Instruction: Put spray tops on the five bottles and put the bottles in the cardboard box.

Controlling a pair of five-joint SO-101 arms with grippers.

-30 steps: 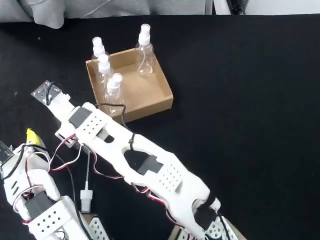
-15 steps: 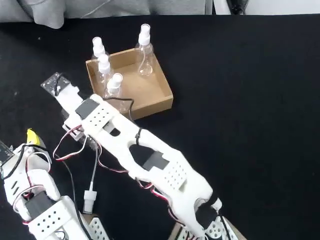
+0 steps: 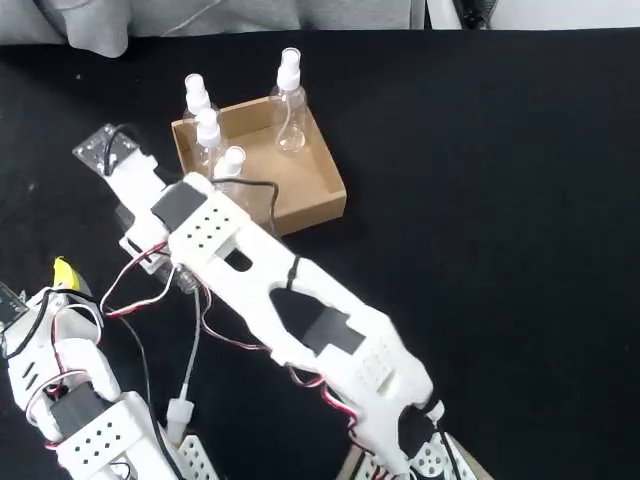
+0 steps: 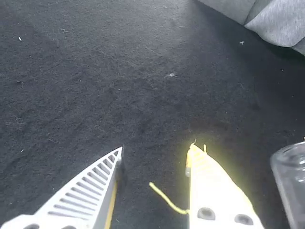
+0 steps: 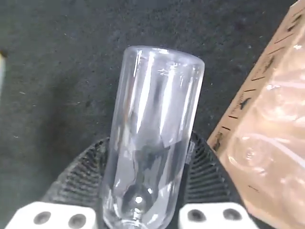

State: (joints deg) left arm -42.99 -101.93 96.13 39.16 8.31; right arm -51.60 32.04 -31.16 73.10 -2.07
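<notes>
My right gripper (image 5: 147, 143) is shut on a clear bottle (image 5: 152, 124) with no spray top, held just left of the cardboard box (image 3: 300, 185). In the high view the right gripper (image 3: 135, 220) sits under the long white arm, which hides most of the bottle. Several bottles with white spray tops (image 3: 290, 95) stand in the box. A loose spray top (image 3: 180, 408) lies near the front edge, its thin tube running up under the arm. My left gripper (image 4: 155, 149) is open over bare black cloth, its yellow fingertip (image 3: 65, 270) at the table's left.
The box's wall (image 5: 267, 105) is close beside the held bottle. Red and black wires (image 3: 140, 300) hang beneath the right arm. Grey cloth (image 3: 90, 25) lies along the far edge. The black table (image 3: 500, 200) stretches right of the box.
My right arm has moved away from the front edge along the box's left side with the bottle in its grip. The loose spray top and tube shifted slightly. The left arm has not moved.
</notes>
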